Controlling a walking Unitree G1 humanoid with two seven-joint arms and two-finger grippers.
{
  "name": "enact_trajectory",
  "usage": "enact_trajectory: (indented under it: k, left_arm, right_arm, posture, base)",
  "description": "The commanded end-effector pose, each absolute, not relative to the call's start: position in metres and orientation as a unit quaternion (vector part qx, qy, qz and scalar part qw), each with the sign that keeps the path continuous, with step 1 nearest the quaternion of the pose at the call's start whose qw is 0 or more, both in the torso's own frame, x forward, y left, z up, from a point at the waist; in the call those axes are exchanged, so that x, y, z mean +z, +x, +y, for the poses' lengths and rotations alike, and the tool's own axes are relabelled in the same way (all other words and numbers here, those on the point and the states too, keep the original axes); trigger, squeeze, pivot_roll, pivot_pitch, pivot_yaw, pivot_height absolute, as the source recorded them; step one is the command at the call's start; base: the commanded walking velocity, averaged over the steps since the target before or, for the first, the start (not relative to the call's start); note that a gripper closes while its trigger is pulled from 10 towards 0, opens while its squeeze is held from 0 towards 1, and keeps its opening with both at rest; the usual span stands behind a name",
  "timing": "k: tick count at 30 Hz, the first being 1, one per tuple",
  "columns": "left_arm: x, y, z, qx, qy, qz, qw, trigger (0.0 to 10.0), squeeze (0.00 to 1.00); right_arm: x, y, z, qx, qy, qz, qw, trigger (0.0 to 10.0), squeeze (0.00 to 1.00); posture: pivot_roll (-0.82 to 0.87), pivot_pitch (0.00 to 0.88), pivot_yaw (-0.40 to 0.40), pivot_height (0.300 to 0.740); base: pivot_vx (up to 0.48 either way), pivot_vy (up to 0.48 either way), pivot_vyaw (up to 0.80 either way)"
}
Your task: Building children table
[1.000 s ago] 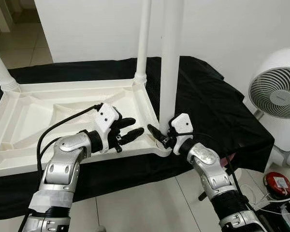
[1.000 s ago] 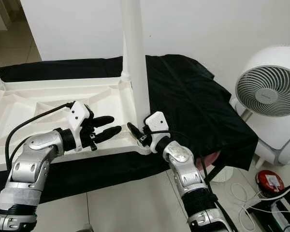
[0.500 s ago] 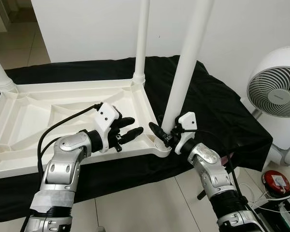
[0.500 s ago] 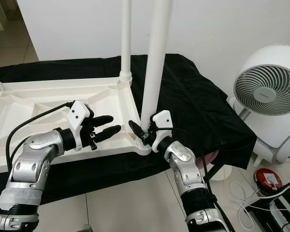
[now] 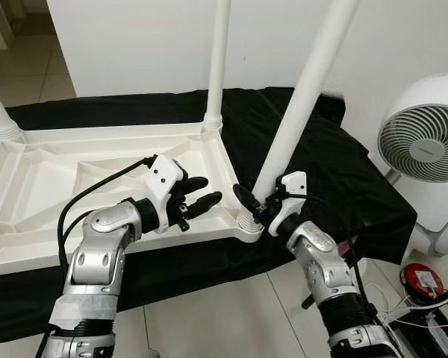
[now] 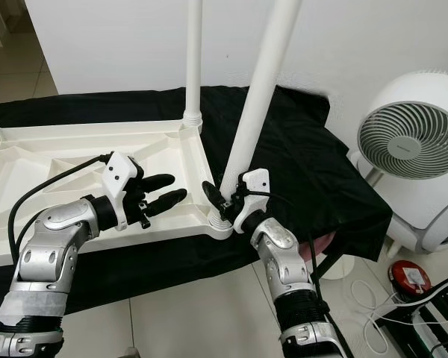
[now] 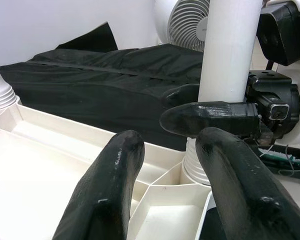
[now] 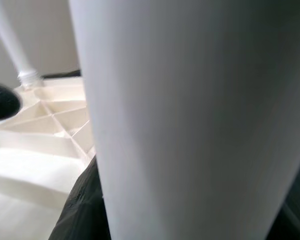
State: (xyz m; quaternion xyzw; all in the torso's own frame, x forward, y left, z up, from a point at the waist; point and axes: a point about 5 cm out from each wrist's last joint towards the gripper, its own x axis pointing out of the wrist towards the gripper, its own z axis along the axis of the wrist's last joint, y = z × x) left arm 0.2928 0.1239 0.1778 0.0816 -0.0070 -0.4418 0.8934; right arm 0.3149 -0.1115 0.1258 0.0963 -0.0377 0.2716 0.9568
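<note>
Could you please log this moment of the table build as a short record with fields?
tabletop: white, upside down on black cloth
near-right leg: base at the corner socket, leaning to the right, not upright
right tool: shut on the leg's base
left tool: open, over the tabletop's underside, holding nothing
other legs: far-right leg upright; another at far left
nearby: white fan
</note>
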Motion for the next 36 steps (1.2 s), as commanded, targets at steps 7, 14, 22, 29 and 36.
enact_trajectory:
  k: [7,14,22,29,36]
  left_arm:
    - [0.181,0.3,0.136,-0.308,0.08,-0.013,0.948,10.0,0.0]
    - [0.182,0.301,0.141,-0.303,0.083,-0.014,0.949,10.0,0.0]
    - [0.185,0.302,0.146,-0.294,0.088,-0.015,0.952,10.0,0.0]
    - [0.187,0.302,0.147,-0.289,0.09,-0.017,0.953,10.0,0.0]
    - [0.189,0.301,0.148,-0.284,0.092,-0.018,0.954,10.0,0.0]
  right_arm:
    - [0.112,0.298,-0.112,0.248,0.083,-0.052,0.964,10.0,0.0]
    - [0.108,0.29,-0.107,0.273,0.034,-0.059,0.96,10.0,0.0]
    - [0.108,0.29,-0.101,0.329,-0.027,-0.044,0.943,10.0,0.0]
    - [0.11,0.285,-0.099,0.389,-0.081,-0.059,0.916,10.0,0.0]
    - [0.104,0.291,-0.105,0.362,-0.022,-0.027,0.931,10.0,0.0]
  posture:
    - [0.02,0.012,-0.065,0.74]
    - [0.02,0.01,-0.06,0.74]
    - [0.03,0.013,-0.057,0.74]
    - [0.03,0.023,-0.056,0.74]
    - [0.03,0.03,-0.058,0.74]
  base:
    - [0.0,0.0,0.0]
    - [0.0,0.0,0.0]
    - [0.0,0.0,0.0]
    - [0.0,0.0,0.0]
    - [0.0,0.0,0.0]
